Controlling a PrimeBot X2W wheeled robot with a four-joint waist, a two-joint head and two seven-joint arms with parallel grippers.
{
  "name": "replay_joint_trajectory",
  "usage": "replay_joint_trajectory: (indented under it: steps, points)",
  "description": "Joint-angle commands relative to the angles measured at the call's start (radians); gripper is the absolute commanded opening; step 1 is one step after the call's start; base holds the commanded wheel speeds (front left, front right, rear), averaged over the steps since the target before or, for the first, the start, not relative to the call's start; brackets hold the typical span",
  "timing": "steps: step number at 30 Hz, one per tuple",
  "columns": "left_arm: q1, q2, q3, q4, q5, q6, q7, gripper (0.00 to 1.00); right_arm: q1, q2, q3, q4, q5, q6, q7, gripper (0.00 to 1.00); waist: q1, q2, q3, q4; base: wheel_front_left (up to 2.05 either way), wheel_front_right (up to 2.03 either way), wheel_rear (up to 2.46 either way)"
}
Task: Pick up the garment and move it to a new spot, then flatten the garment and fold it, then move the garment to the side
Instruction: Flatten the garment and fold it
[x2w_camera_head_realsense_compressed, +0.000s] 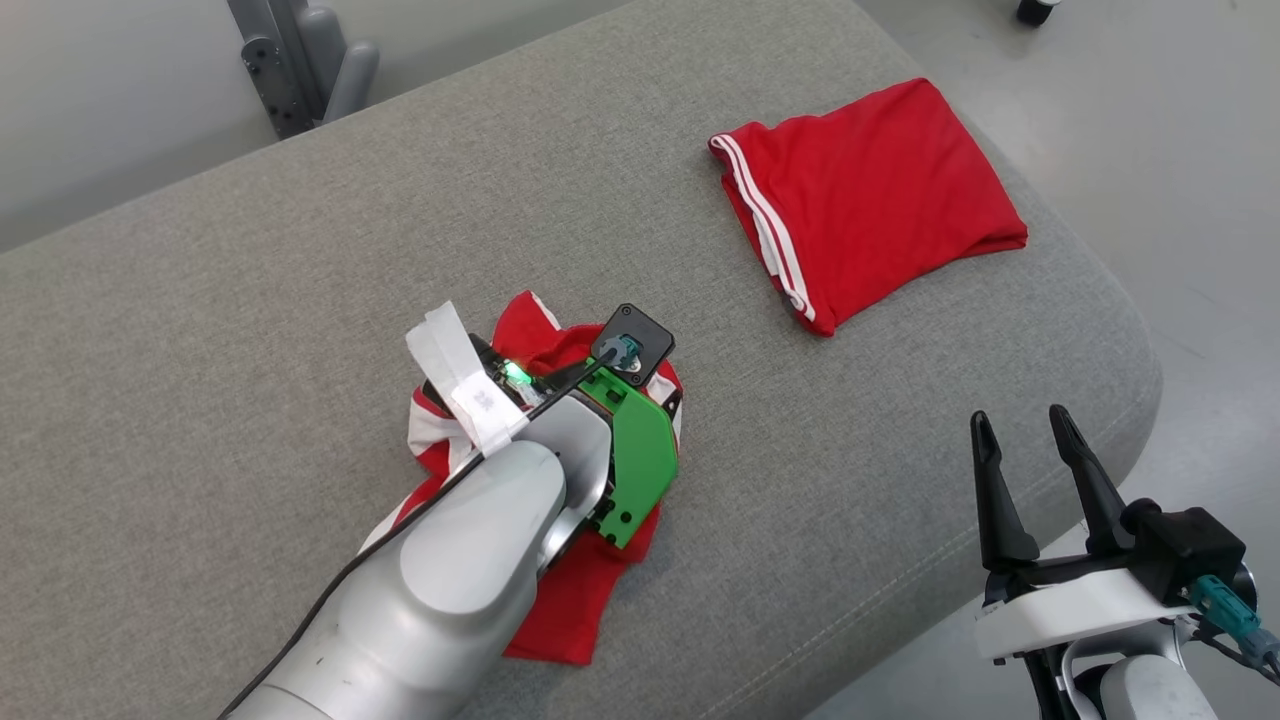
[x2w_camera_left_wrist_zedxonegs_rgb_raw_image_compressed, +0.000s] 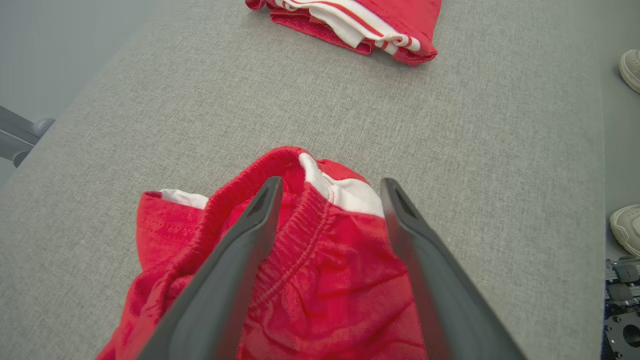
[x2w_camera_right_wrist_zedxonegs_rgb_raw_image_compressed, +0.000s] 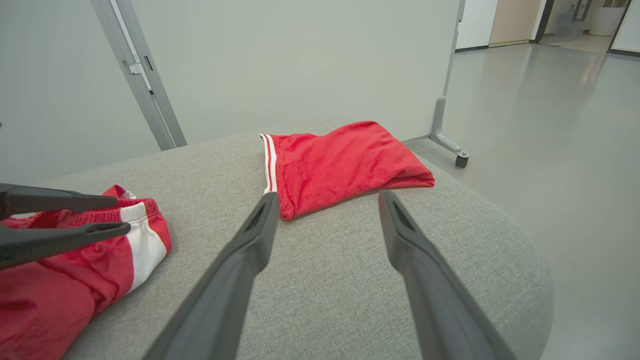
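Red crumpled garment (x2w_camera_left_wrist_zedxonegs_rgb_raw_image_compressed: 320, 280) on grey cushion (x2w_camera_head_realsense_compressed: 300, 300), waistband (x2w_camera_left_wrist_zedxonegs_rgb_raw_image_compressed: 260, 172) within left claw (x2w_camera_left_wrist_zedxonegs_rgb_raw_image_compressed: 331, 182), jaws spread wide, nothing gripped. Pickup step, likely: next, lower and pinch waistband. Right claw (x2w_camera_head_realsense_compressed: 1020, 418) wide, empty, well apart; folded red piece (x2w_camera_head_realsense_compressed: 870, 200) beyond.

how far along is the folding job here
Looks done: one red garment lies folded at the far right of the grey cushion. In hand: the open left gripper straddles the waistband of the crumpled red shorts. Left: lifting, flattening, folding, moving aside. The right gripper hovers open.
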Motion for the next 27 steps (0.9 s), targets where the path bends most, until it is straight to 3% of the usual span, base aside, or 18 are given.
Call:
replay_joint_trajectory:
  steps: [1, 4, 5, 6, 10, 13, 24, 27]
  points:
    - [-0.016, 0.006, -0.003, 0.018, -0.006, 0.01, 0.009, 1.0, -0.008, 0.0, 0.002, 0.0, -0.001, -0.001, -0.003, 1.0, 0.0, -0.0001, -0.001, 0.002, 0.0, 0.0, 0.0]
    - [-0.022, 0.006, -0.013, 0.056, -0.018, 0.019, 0.025, 1.0, -0.001, -0.001, 0.003, -0.001, -0.002, -0.001, -0.003, 1.0, 0.0, -0.0001, 0.0, 0.008, 0.0, 0.0, 0.0]
    - [-0.021, 0.006, -0.019, 0.065, -0.024, 0.014, 0.033, 0.45, 0.0, -0.001, 0.003, 0.0, -0.001, -0.001, -0.003, 1.0, 0.0, -0.0001, 0.001, 0.009, 0.0, 0.0, 0.0]
    - [-0.017, 0.006, -0.025, 0.071, -0.034, 0.004, 0.044, 0.0, 0.0, -0.001, 0.003, 0.001, 0.0, -0.001, -0.003, 1.0, 0.0, -0.0001, 0.001, 0.011, 0.0, 0.0, 0.0]
    - [-0.016, 0.006, -0.052, 0.067, -0.066, -0.022, 0.075, 0.0, 0.001, -0.001, -0.003, 0.005, 0.007, -0.001, -0.003, 1.0, 0.0, -0.0001, 0.003, 0.023, 0.0, 0.0, 0.0]
    - [-0.039, 0.006, -0.049, 0.038, -0.089, -0.018, 0.054, 0.0, 0.0, -0.001, -0.009, 0.006, 0.01, -0.001, -0.003, 1.0, 0.0, -0.0001, 0.001, 0.036, 0.0, 0.0, 0.0]
    - [-0.153, 0.005, 0.06, -0.205, -0.231, 0.072, -0.214, 0.0, 0.011, -0.001, -0.015, 0.008, 0.003, -0.001, -0.003, 1.0, 0.0, -0.0001, -0.024, 0.096, 0.0, 0.0, 0.0]
    - [-0.181, 0.006, 0.082, -0.266, -0.271, 0.079, -0.269, 0.0, 0.015, -0.001, -0.021, 0.007, -0.004, -0.001, -0.003, 1.0, 0.0, -0.0001, -0.029, 0.117, 0.0, 0.0, 0.0]
